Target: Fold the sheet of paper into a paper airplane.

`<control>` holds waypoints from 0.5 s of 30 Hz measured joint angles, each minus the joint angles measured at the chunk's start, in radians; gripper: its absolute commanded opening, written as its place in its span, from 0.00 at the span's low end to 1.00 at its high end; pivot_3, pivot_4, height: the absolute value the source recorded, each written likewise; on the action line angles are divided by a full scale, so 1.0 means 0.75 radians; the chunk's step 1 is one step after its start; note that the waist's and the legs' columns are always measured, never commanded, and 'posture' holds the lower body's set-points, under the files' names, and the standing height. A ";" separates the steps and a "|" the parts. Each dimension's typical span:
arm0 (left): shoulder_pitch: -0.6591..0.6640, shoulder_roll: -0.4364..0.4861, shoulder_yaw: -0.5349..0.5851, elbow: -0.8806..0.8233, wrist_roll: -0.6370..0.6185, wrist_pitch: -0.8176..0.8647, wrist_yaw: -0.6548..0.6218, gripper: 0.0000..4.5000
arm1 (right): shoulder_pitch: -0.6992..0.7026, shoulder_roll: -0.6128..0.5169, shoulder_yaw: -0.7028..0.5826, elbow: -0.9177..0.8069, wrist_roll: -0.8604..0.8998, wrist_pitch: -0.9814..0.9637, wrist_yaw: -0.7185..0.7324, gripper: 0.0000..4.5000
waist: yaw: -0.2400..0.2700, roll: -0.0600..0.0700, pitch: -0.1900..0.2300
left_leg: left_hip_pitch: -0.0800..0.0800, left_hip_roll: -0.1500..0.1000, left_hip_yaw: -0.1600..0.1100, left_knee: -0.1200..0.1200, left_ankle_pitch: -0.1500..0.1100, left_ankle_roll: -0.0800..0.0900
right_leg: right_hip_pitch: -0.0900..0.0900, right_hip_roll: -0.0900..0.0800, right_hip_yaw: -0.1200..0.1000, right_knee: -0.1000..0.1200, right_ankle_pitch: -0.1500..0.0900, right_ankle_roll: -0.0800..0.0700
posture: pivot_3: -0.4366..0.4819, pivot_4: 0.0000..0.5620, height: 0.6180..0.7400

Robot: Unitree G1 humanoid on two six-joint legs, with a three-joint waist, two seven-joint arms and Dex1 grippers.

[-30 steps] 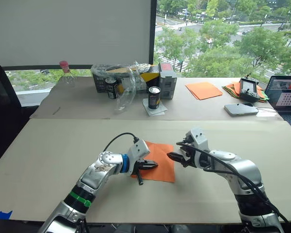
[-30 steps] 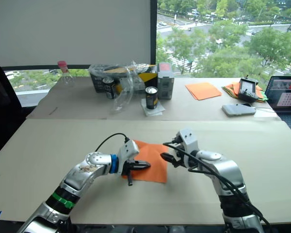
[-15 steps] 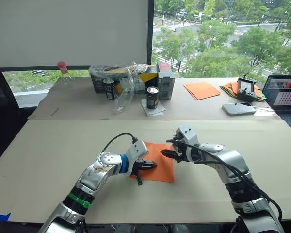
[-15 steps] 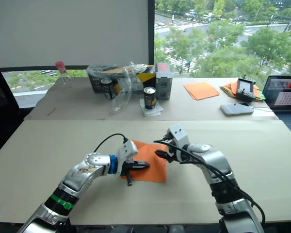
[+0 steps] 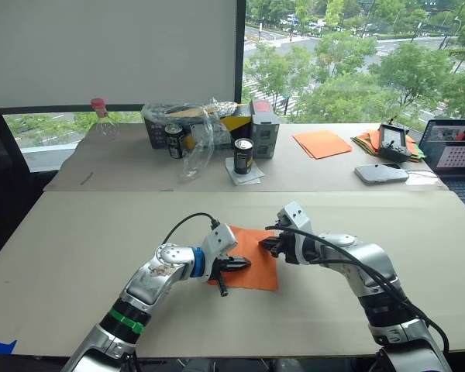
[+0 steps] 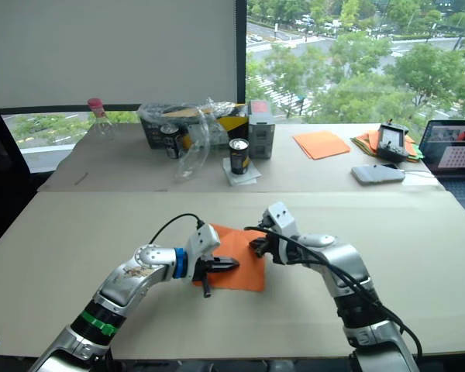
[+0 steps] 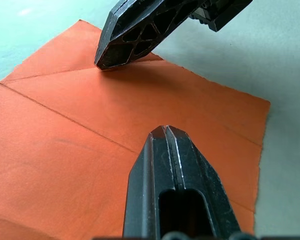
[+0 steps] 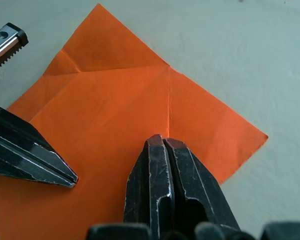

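Creased paper [image 5: 252,256] flat on table [image 5: 77,232], left gripper [image 5: 234,266] and right gripper [image 5: 270,244] both pressed together on it; early fold, edge pinch needed next.

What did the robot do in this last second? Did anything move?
The right pincer slid in toward the robot's left, from beside the sheet of paper to over its right edge, fingers closed. The left pincer stayed over the sheet, and the paper lay flat where it was.
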 measured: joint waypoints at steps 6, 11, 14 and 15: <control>0.000 -0.001 0.000 0.000 0.000 0.000 0.000 0.00 | 0.009 -0.026 -0.012 -0.030 -0.014 -0.030 -0.039 0.29 | 0.001 0.000 0.000 | 0.000 0.000 0.000 0.000 0.000 0.000 | 0.000 0.000 0.000 0.000 0.000 0.000 | 0.48 0.27 0.43; 0.000 -0.001 0.001 0.001 0.000 0.000 0.001 0.00 | -0.003 -0.050 -0.039 0.013 -0.063 -0.072 -0.092 0.59 | 0.000 0.000 0.000 | 0.000 0.000 0.000 0.000 0.000 0.000 | 0.000 0.000 0.000 0.000 0.000 0.000 | 0.48 0.27 0.43; 0.000 -0.002 0.000 0.001 -0.001 0.000 0.001 0.00 | -0.032 -0.064 -0.013 0.064 -0.105 -0.120 -0.087 0.59 | 0.000 0.000 0.000 | 0.000 0.000 0.000 0.000 0.000 0.000 | 0.000 0.000 0.000 0.000 0.000 0.000 | 0.48 0.27 0.43; 0.000 -0.003 0.000 0.001 -0.001 0.000 0.001 0.00 | -0.042 -0.079 0.012 0.083 -0.133 -0.162 -0.085 0.59 | 0.000 0.000 0.000 | 0.000 0.000 0.000 0.000 0.000 0.000 | 0.000 0.000 0.000 0.000 0.000 0.000 | 0.48 0.27 0.43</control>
